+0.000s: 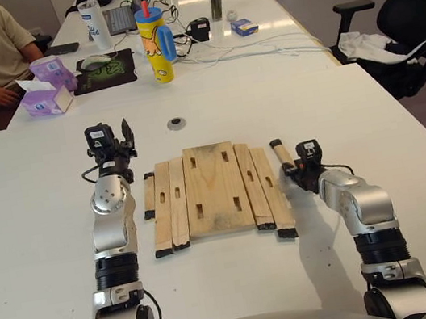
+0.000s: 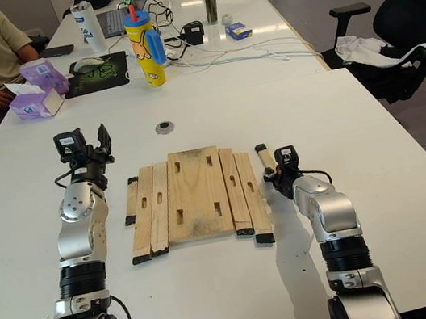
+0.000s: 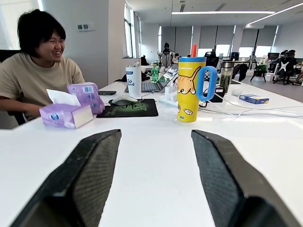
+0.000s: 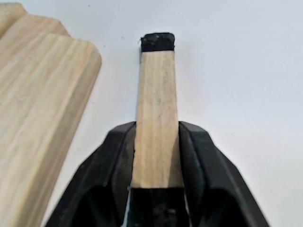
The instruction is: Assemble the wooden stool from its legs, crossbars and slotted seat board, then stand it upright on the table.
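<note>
Right pincer (image 4: 157, 128) clenched on a short crossbar (image 4: 157, 90); left pincer (image 3: 156, 142) spread wide, grasping nothing.
The crossbar, black-capped at its far end, is close to the white bench (image 1: 25, 207), just right of the flat-laid stool parts: the slotted seat board (image 1: 215, 188) in the middle, with slats (image 1: 168, 206) tight along both sides. The left pincer hangs above the bench by the parts' far left corner.

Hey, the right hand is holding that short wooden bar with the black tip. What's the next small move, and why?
Probably lift the bar slightly and swing it toward the left hand to pass it over: the right hand is shut on it, and the left hand is open and empty.
</note>
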Tool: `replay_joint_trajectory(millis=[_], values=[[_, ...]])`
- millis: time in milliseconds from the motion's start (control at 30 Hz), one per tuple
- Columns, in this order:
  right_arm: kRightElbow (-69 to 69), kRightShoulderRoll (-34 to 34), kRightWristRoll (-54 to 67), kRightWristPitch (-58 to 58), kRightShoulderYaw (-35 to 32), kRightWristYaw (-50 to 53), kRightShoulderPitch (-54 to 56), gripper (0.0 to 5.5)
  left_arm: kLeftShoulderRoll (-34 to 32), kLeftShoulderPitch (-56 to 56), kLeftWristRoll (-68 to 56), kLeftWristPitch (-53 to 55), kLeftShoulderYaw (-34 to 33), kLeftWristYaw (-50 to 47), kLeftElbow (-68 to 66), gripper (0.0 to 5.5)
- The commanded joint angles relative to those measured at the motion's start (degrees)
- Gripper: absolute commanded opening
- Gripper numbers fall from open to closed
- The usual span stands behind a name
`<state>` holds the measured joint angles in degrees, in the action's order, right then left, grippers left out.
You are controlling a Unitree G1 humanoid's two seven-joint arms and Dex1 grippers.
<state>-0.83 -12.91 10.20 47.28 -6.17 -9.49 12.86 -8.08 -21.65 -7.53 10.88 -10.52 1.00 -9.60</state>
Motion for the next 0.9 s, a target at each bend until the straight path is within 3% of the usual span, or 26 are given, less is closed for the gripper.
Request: replay_joint_trajectory(millis=[33,133,367,533,900], values=[[-0.9,1.9,2.8,-9.3,-3.4,-1.4,0.8,1.3,2.5,-2.2,-9.5,8.4,-3.6,4.2,-3.8,2.77],[-3.6,2.8,4.5,-16.2,-3.0,-4.3,2.3,1.3,6.3,-3.5,-24.3,15.4,-9.4,8.2,-1.8,2.77],[-9.8,1.9,6.8,-23.3,6.0,-16.2,0.4,1.3,10.1,-6.2,-42.7,31.9,-8.0,10.9,7.4,2.77],[-11.8,1.7,7.9,-25.0,7.8,-19.0,0.4,1.3,11.1,-7.8,-48.0,36.5,-7.7,8.7,9.2,2.77],[-13.8,-0.9,7.0,-27.7,11.6,-23.3,-1.7,1.3,8.3,-7.4,-47.3,38.4,-4.2,11.3,9.7,2.77]])
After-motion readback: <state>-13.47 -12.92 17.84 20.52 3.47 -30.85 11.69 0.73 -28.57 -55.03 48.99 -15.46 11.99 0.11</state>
